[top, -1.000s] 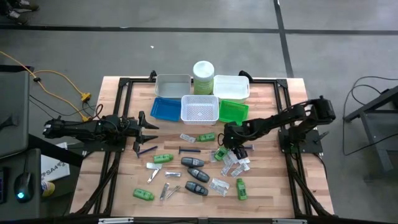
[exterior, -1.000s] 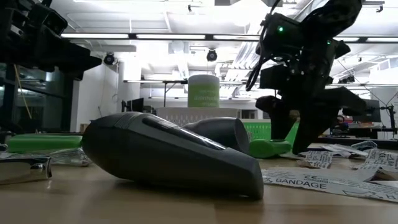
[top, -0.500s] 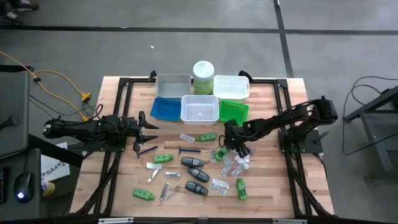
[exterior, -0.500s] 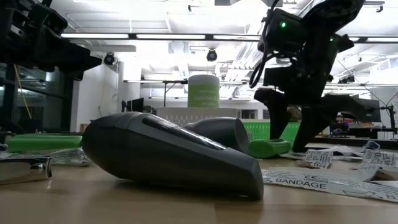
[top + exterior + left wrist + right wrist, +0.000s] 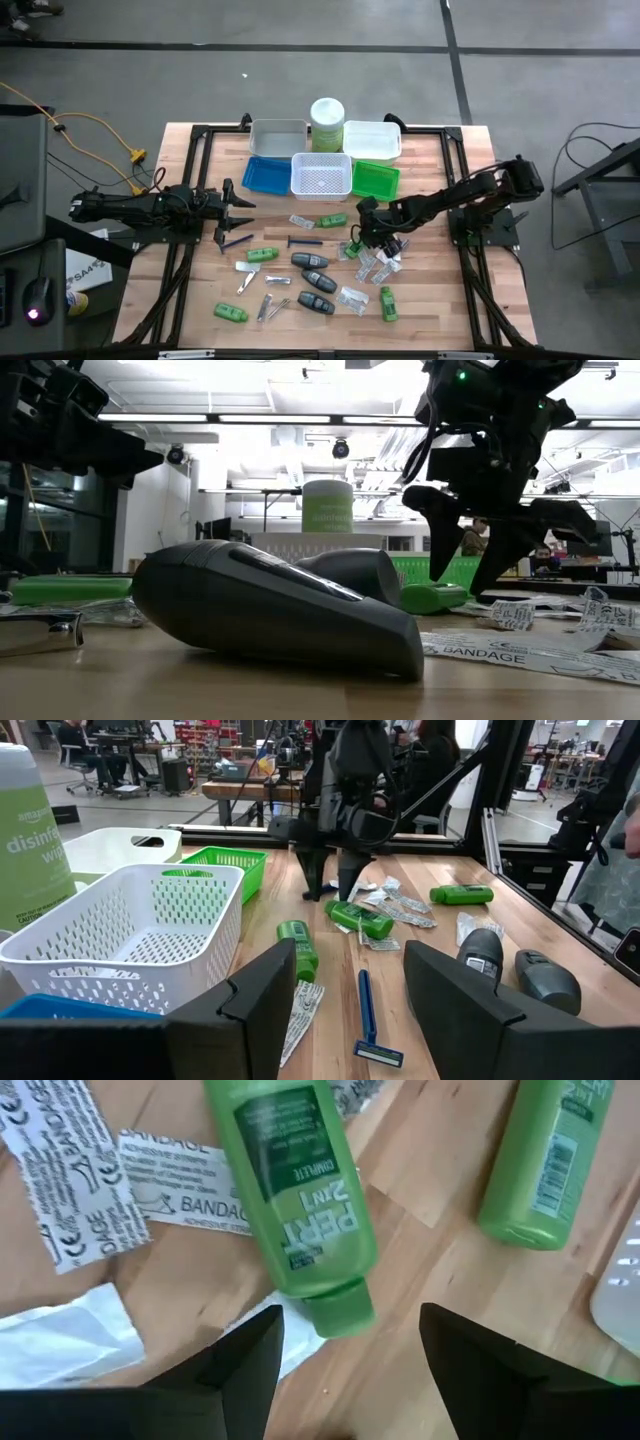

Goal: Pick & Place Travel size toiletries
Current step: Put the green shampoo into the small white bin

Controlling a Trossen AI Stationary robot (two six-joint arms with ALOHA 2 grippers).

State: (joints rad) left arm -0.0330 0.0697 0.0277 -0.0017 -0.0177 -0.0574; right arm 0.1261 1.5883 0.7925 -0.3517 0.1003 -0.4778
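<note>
My right gripper [image 5: 362, 232] hangs open, pointing steeply down, just above a green tube [image 5: 300, 1190] lying flat on the table. The tube's cap [image 5: 340, 1308] shows between the two fingertips [image 5: 345, 1370], and in the low view the fingers [image 5: 470, 565] stand clear of the tube [image 5: 432, 597]. A second green tube [image 5: 545, 1160] and bandage packets [image 5: 180, 1190] lie beside it. More tubes [image 5: 262, 255], dark grey cases [image 5: 315, 280], a blue razor [image 5: 303, 241] and clippers [image 5: 270, 307] are spread over the table's middle. My left gripper [image 5: 235, 205] waits open at the table's left.
Along the far edge stand a grey tray [image 5: 278, 135], a white tray [image 5: 372, 138], a blue tray [image 5: 266, 174], a white basket [image 5: 321, 175], a green basket [image 5: 375, 178] and a pale-green canister [image 5: 327, 120]. A dark grey case [image 5: 270, 610] lies near the low camera.
My right gripper has risen a little off the table beside the green tube and rolled about its own axis, its fingers staying open. The tube lies where it was.
</note>
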